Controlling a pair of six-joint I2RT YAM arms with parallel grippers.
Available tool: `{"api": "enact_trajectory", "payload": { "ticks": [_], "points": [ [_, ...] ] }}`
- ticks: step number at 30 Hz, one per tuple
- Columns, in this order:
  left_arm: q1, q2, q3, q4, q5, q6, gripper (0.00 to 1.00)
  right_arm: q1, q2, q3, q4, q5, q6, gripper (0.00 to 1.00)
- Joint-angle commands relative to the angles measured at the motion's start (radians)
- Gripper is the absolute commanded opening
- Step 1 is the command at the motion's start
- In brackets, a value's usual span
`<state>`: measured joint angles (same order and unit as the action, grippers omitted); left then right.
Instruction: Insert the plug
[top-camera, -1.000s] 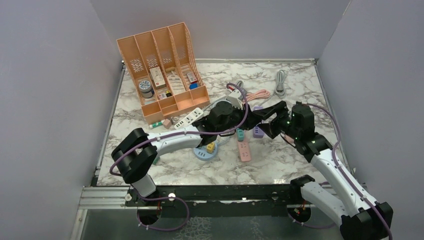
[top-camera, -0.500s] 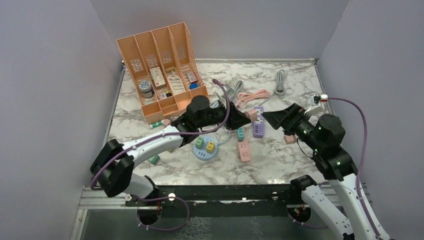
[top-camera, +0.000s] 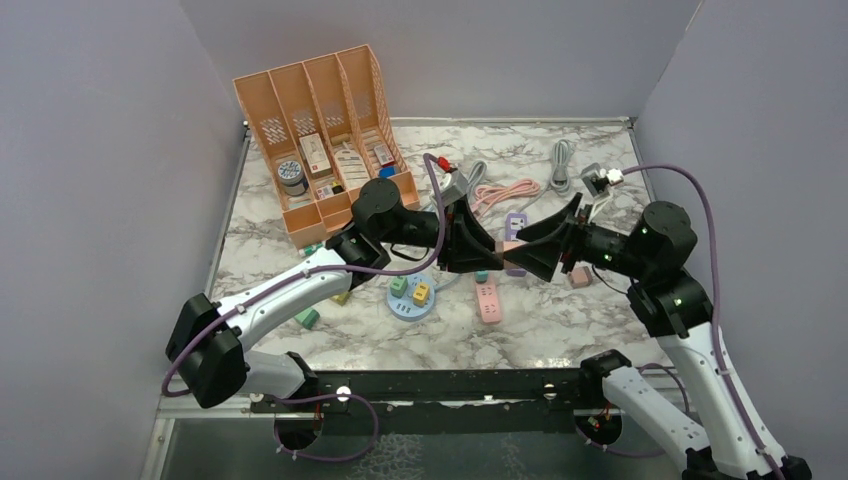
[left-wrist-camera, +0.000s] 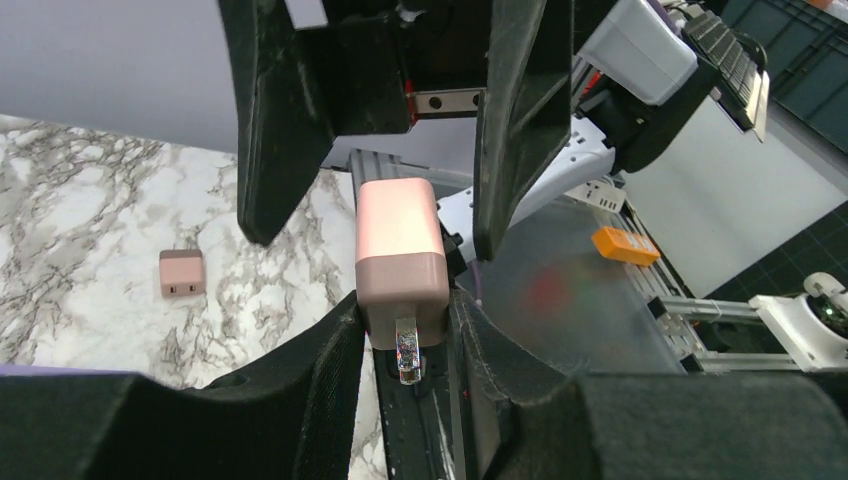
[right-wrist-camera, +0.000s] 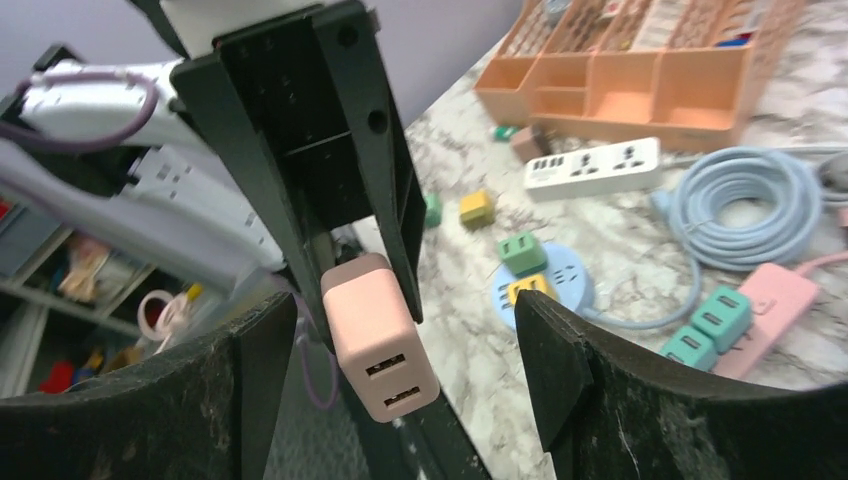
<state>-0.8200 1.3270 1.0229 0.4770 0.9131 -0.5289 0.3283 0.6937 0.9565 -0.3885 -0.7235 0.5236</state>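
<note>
Pink plug (left-wrist-camera: 400, 255), held clear of the marble table (top-camera: 560, 320) at the centre of the top view, between two grippers.
Upper left: orange organiser (top-camera: 320, 130), compartments holding small items. Below centre-left: round blue socket hub (top-camera: 411, 297) flat on the table, green and yellow cubes on it. Centre: left gripper (left-wrist-camera: 404, 318), jaws closed tight on the plug's darker base, one metal prong showing between its fingers (USB ports face the right wrist camera). Just right of it: right gripper (right-wrist-camera: 400, 330), jaws spread wide, one to either side of the plug's paler end and not touching it. Beneath: pink power strip (top-camera: 488, 300) lying on the table. Right: small pink adapter (top-camera: 578, 278), lying alone on the table.
</note>
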Motion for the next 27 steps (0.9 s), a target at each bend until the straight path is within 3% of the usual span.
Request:
{"api": "enact_trajectory", "payload": {
  "ticks": [1,8,15,17,20,22,27],
  "points": [
    [0.004,-0.015,0.022,0.028,0.074,0.003,0.07,0.006,0.011,-0.014,0.081,-0.276,-0.037,0.78],
    [0.002,-0.013,0.015,0.027,0.052,0.013,0.07,0.006,-0.012,-0.093,0.220,-0.348,0.030,0.56],
    [0.004,-0.014,0.004,0.028,0.025,0.021,0.10,0.006,0.012,-0.099,0.228,-0.337,0.024,0.28],
    [0.005,-0.019,-0.012,0.028,-0.009,0.018,0.17,0.006,0.017,-0.094,0.216,-0.321,0.013,0.17],
    [0.008,-0.031,-0.049,0.026,-0.071,0.024,0.42,0.006,0.022,-0.091,0.187,-0.284,-0.006,0.02],
    [0.013,-0.044,-0.082,0.014,-0.131,0.037,0.56,0.006,0.027,-0.087,0.149,-0.247,-0.027,0.01],
    [0.021,-0.106,-0.155,-0.109,-0.414,0.100,0.72,0.006,0.064,-0.082,0.014,-0.116,-0.083,0.01]
  ]
}}
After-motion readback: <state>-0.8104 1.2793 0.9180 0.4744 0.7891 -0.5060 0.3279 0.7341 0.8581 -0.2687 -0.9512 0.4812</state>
